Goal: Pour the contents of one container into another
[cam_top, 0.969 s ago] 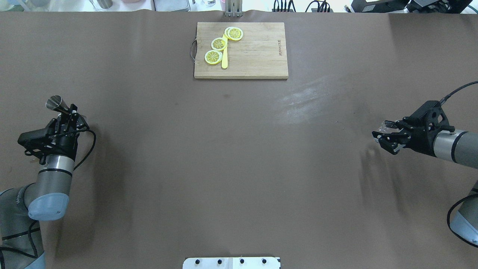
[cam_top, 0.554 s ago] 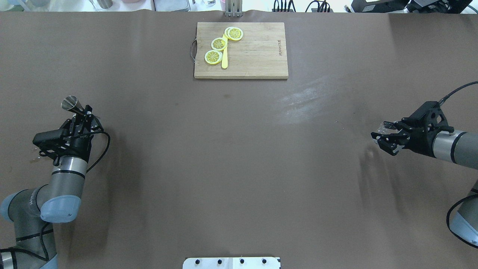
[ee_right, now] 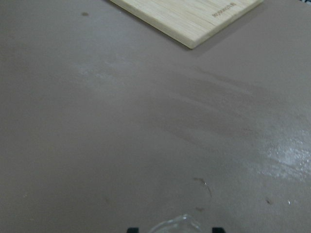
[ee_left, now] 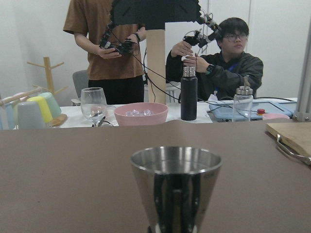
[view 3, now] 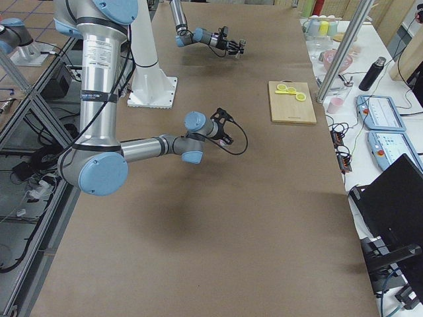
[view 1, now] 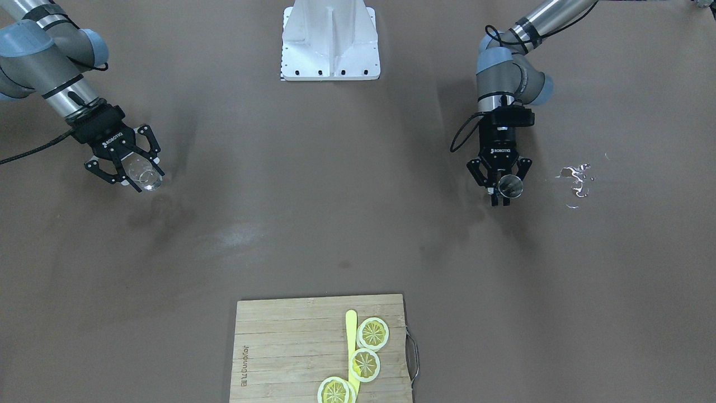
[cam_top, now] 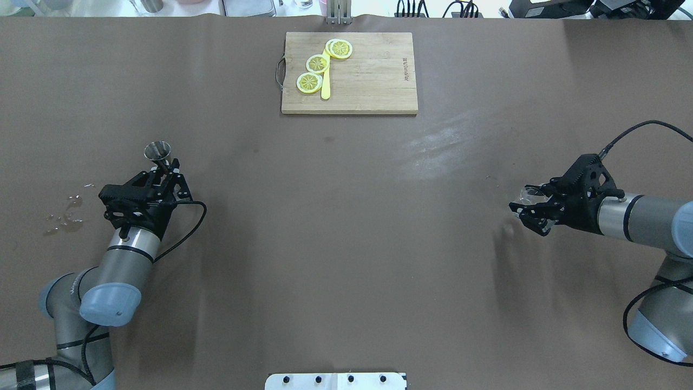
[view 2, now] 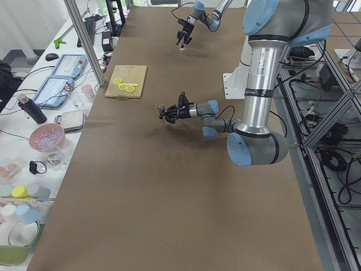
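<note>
The steel jigger (cam_top: 158, 151) is held above the table by its narrow waist, with my left gripper (cam_top: 165, 170) shut on it at the table's left side. In the front-facing view the jigger (view 1: 510, 186) points its open cone at the camera, and it fills the bottom of the left wrist view as an upright cone (ee_left: 176, 187). My right gripper (cam_top: 528, 207) is shut on the clear glass (cam_top: 529, 193) over the table's right side. The glass (view 1: 144, 174) hangs tilted between the fingers. Only its rim (ee_right: 175, 225) shows in the right wrist view.
A wooden cutting board (cam_top: 373, 81) with lemon slices (cam_top: 317, 64) and a yellow knife lies at the far middle. A small wet spill (cam_top: 65, 216) glistens left of my left arm. One person stands and another sits behind a cluttered side table in the left wrist view.
My left arm has carried the jigger to the right, toward the table's middle, uncovering the spill. My right arm has moved the glass leftward a little.
</note>
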`<state>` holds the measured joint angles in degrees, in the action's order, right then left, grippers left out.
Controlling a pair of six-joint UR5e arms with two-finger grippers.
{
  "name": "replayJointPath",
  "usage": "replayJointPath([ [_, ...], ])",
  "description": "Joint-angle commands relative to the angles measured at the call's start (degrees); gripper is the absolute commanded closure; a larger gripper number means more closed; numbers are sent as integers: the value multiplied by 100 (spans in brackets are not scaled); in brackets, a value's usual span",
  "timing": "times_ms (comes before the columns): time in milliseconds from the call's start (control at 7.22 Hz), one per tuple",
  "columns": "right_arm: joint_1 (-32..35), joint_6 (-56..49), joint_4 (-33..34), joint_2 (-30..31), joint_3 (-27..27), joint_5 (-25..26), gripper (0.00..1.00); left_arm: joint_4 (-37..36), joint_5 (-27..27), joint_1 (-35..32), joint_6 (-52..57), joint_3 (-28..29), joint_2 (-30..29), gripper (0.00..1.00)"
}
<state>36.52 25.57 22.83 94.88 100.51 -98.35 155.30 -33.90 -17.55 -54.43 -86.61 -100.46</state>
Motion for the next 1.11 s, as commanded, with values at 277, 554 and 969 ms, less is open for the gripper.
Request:
replayJointPath([
  [277,181,-1281,2243,-347,1453,-501,100,1221,-1931,14,2584,-5,-623,100],
  [554,145,-1614,2252,-557,1445,-501,100,1248,-3405,-221,3224,-23,-948,100],
  [969,110,-2256,2496,-856,1453,-501,100,1196,-4957,-583,4062,-32,-1327,100],
])
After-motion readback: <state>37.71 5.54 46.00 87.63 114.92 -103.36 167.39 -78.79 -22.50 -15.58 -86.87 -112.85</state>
